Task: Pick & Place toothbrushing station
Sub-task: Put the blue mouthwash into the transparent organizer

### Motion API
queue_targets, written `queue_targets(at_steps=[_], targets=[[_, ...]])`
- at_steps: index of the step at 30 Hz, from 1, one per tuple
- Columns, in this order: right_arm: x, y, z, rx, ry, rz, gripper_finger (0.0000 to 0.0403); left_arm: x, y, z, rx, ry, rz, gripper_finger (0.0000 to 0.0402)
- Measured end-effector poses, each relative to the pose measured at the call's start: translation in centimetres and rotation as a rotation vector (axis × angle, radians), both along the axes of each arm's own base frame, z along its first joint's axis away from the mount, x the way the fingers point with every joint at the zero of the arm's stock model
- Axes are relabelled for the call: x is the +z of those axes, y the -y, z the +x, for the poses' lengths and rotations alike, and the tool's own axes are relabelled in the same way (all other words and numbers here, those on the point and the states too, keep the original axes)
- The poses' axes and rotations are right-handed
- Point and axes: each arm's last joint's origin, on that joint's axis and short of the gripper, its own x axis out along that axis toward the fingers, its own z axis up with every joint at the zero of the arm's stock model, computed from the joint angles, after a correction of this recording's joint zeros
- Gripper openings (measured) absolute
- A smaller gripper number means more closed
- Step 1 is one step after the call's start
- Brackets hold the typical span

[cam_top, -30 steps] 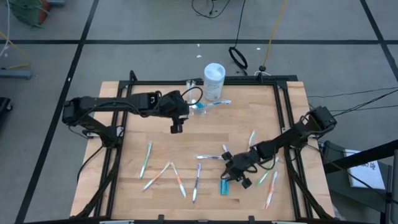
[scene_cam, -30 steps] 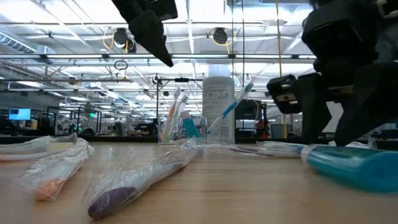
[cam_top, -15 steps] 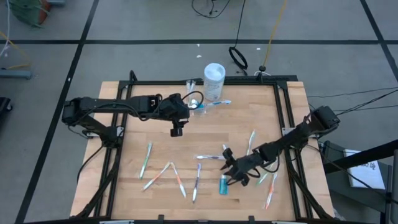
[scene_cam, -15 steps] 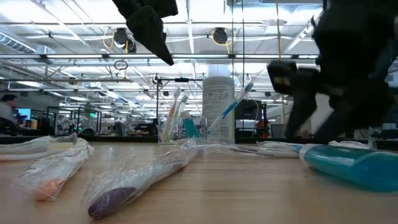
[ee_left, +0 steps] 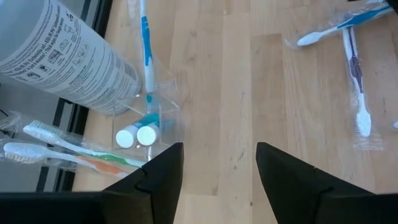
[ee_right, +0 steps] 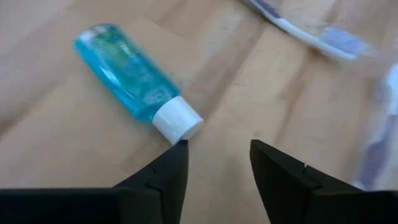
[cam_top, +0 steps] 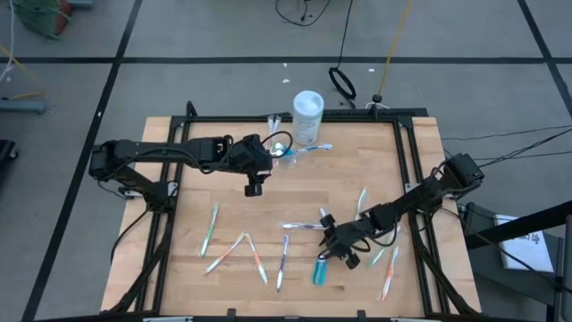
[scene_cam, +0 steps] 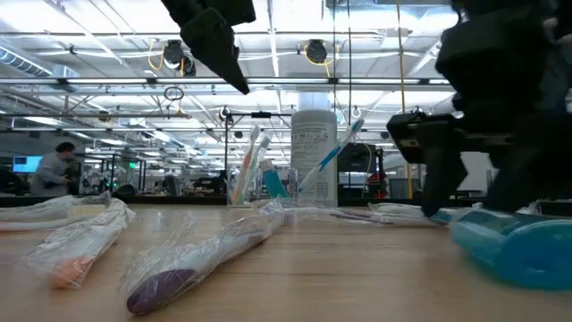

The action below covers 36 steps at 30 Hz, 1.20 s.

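Observation:
A small teal-blue toothpaste tube (cam_top: 319, 271) with a white cap lies flat on the wooden table at the near right; it also shows in the right wrist view (ee_right: 127, 84) and the low view (scene_cam: 518, 252). My right gripper (cam_top: 336, 252) (ee_right: 214, 165) is open, low over the table at the tube's cap end. The clear cup (cam_top: 283, 148) (ee_left: 152, 115) stands at the far edge, with toothbrushes and two tubes in it. My left gripper (cam_top: 253, 188) (ee_left: 217, 168) is open and empty, above the table near the cup. My right gripper has the tip of one finger (ee_right: 177, 152) right at the tube's white cap (ee_right: 180, 126), coming from above at a slant. I cannot tell whether it touches the cap. The other finger stands clear over bare wood. The tube lies flat on the table.
A tall white tub (cam_top: 307, 114) stands next to the cup. Wrapped toothbrushes lie loose on the table: some at the near left (cam_top: 211, 228) (cam_top: 256, 258), one in the middle (cam_top: 304, 225), others on the right (cam_top: 362, 200) (cam_top: 390, 273). Black frame rails run along the table's edges.
My right gripper has shifted a little toward the right edge and back, staying low at the tube's cap end. The toothpaste tube has slid slightly toward the table's near edge.

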Motion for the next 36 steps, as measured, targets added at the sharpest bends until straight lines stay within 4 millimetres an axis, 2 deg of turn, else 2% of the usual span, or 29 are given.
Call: queue_targets(at_steps=[7,10,14,20,25,29,36], targets=[[0.4,-2.0,-0.7,0.034,0.034,0.047,0.0190,0.0,0.0,0.0,0.006,0.000,-0.005,0.0209],[0.6,-2.4,-0.8,0.010,0.068,0.006,0.0192,0.0,0.0,0.0,0.006,0.001,-0.005,0.0209],[0.8,-2.7,-0.8,0.020,0.084,0.045,0.0192,0.0,0.0,0.0,0.011,0.002,-0.009,0.0209],[0.0,-2.9,-0.3,0.114,0.085,0.096,0.0192,0.0,0.0,0.0,0.009,0.003,-0.010,0.0209],[-1.9,-2.5,0.3,0.111,0.045,0.092,0.0191,0.0,0.0,0.0,0.003,0.003,-0.012,0.0209],[-2.4,-2.4,0.6,0.151,0.053,0.106,0.0179,0.0,0.0,0.0,0.003,0.003,-0.012,0.0209],[-2.4,-2.4,0.5,0.180,0.048,0.115,0.0126,0.0,0.0,0.0,0.004,0.005,-0.014,0.0209]])
